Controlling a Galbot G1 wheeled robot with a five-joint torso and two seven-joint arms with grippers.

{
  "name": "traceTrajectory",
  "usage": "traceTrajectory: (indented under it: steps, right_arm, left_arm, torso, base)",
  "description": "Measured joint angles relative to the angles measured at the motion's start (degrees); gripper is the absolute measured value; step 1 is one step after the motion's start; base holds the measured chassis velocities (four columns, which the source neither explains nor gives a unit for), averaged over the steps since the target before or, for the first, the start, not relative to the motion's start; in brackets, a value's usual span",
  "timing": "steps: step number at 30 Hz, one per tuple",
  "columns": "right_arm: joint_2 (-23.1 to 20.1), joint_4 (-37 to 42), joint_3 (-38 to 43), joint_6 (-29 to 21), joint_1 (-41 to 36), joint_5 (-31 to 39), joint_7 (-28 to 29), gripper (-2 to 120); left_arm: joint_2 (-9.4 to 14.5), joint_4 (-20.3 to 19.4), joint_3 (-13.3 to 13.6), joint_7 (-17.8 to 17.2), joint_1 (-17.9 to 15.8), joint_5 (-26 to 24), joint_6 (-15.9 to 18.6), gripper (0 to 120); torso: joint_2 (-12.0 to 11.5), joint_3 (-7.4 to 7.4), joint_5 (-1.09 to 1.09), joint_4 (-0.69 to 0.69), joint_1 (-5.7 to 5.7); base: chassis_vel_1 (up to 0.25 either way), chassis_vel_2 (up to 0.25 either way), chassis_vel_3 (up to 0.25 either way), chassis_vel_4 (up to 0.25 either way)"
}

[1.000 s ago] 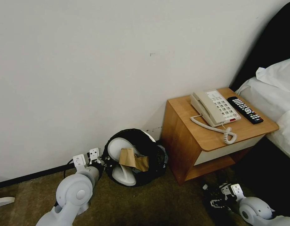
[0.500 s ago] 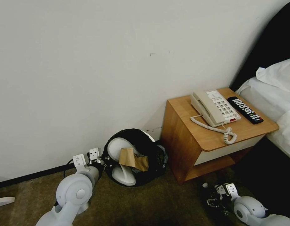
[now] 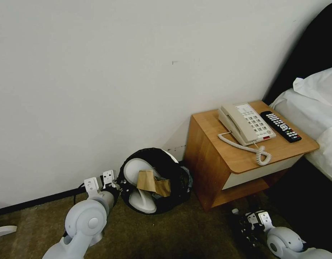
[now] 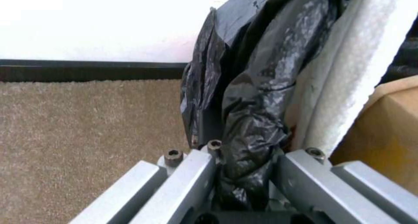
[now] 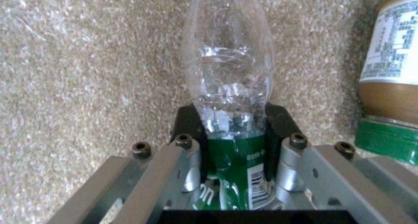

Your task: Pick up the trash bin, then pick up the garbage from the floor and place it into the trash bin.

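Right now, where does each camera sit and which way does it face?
Head: high up, looking down at wall corner, nightstand, trash bin; both arms show.
Left wrist: behind left gripper, facing the bin's black bag it pinches.
Right wrist: behind right gripper, facing carpet, clamped on clear bottle.
Shared: head and left wrist both show bin and slipper.

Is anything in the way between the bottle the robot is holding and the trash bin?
The nightstand's front corner juts between them. The right tool holds the clear bottle low by the carpet, right of that corner; the trash bin, pinched by the left tool, sits left of it.
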Motion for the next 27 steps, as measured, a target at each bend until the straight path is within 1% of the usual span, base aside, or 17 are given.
traceTrajectory:
  steps: [11, 17, 19, 22, 24, 27]
  right_arm:
    - [-2.0, 4.7, 2.2, -0.1, -2.8, 1.1, 2.2, 19]
    - [-3.8, 7.1, 5.9, -0.1, -6.5, 1.2, 3.2, 19]
    - [-5.0, 8.4, 8.3, -0.1, -8.5, 1.0, 3.5, 19]
    - [-5.6, 8.9, 9.5, 0.0, -9.6, 0.8, 3.5, 19]
    - [-6.8, 10.5, 13.0, 0.0, -12.5, 0.7, 3.5, 19]
    - [-7.5, 11.4, 14.7, 0.0, -14.0, 0.6, 3.5, 19]
  left_arm:
    - [0.0, 0.4, 0.1, 0.0, -0.5, 0.1, 0.0, 0]
    - [0.0, 0.5, 0.2, 0.0, -0.6, 0.4, -0.1, 0]
    - [0.1, 0.6, 0.2, 0.0, -0.6, 0.4, -0.1, 0]
    - [0.2, 0.7, 0.2, 0.0, -0.7, 0.4, -0.1, 0]
    - [0.4, 0.8, 0.2, 0.1, -0.7, 0.4, -0.1, 0]
    - [0.4, 0.9, 0.2, 0.2, -0.8, 0.5, -0.1, 0]
  torso:
    - [0.0, 0.0, 0.0, 0.0, 0.0]
    - [0.0, 0.0, -0.01, -0.01, 0.0]
    - [0.0, 0.0, -0.02, 0.0, 0.0]
    - [0.0, 0.0, -0.01, 0.0, 0.0]
    - [0.0, 0.0, -0.02, -0.01, 0.0]
    - [0.0, 0.0, -0.01, -0.01, 0.0]
  base:
    - [0.0, 0.0, 0.0, 0.0]
    - [0.0, 0.0, 0.0, 0.0]
    - [0.0, 0.0, 0.0, 0.0]
    - [0.0, 0.0, 0.0, 0.0]
    - [0.0, 0.0, 0.0, 0.0]
    - [0.0, 0.0, 0.0, 0.0]
